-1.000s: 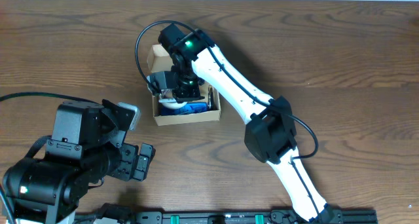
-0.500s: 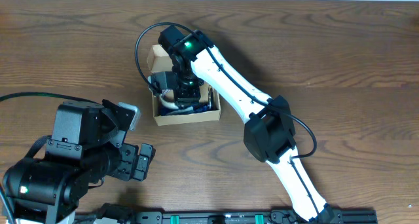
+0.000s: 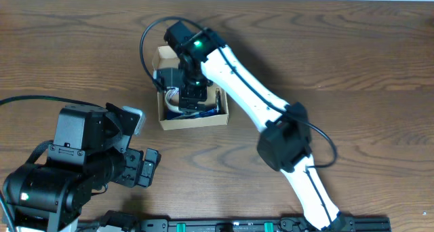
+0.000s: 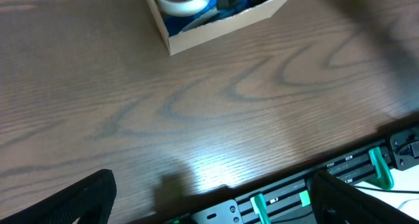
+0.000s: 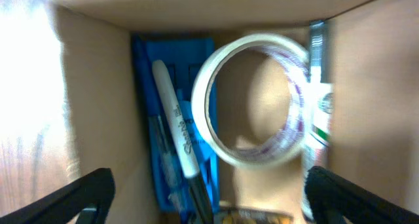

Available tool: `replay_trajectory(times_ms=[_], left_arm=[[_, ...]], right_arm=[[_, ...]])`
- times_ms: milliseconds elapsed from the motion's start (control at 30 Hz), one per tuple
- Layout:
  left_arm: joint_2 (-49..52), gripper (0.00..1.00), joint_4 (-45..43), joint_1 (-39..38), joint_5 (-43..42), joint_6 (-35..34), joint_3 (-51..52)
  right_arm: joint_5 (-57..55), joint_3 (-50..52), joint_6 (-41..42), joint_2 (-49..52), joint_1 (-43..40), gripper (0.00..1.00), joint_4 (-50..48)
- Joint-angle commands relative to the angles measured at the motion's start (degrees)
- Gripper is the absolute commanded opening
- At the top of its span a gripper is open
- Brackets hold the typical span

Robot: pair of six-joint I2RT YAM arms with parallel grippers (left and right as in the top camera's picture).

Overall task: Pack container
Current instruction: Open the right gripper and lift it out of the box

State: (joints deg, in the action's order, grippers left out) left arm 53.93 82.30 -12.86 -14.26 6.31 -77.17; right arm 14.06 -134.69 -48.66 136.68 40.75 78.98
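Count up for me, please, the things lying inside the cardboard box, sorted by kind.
Tape roll: 1
White marker: 1
Blue flat item: 1
Green-and-white labelled item, too blurred to identify: 1
Dark item, only partly in view: 1
Total: at least 5 that can be made out in the container; the blur may hide more.

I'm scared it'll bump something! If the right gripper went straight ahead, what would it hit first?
Probably the tape roll lying in the cardboard box, straight ahead of the right gripper; depth is unclear.
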Motion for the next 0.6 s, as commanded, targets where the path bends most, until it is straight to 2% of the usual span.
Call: replay_trajectory(times_ms=[0,167,500,567], left_arm=[[-0.07,0.95,0.22,0.09,-0.35,0.98,-0.94],[-0.07,0.95,0.22,0.09,-0.35,0.98,-0.94],[-0.07,0.95,0.22,0.09,-0.35,0.98,-0.94],[-0.07,0.95,-0.04,0.09,-0.11,1.03,-0.94]], right_arm=[[0.31,-0.42,1.07,-9.64,0.31,0.99,-0.2],[0.26,-0.42,1.84,-16.92,-1.01,0.99,-0.42],[0.76,-0.42,17.59,-23.89,-6.54,0.99,3.32],[0.76,-0.39,17.99,-23.89,-6.67,0.99,5.01]])
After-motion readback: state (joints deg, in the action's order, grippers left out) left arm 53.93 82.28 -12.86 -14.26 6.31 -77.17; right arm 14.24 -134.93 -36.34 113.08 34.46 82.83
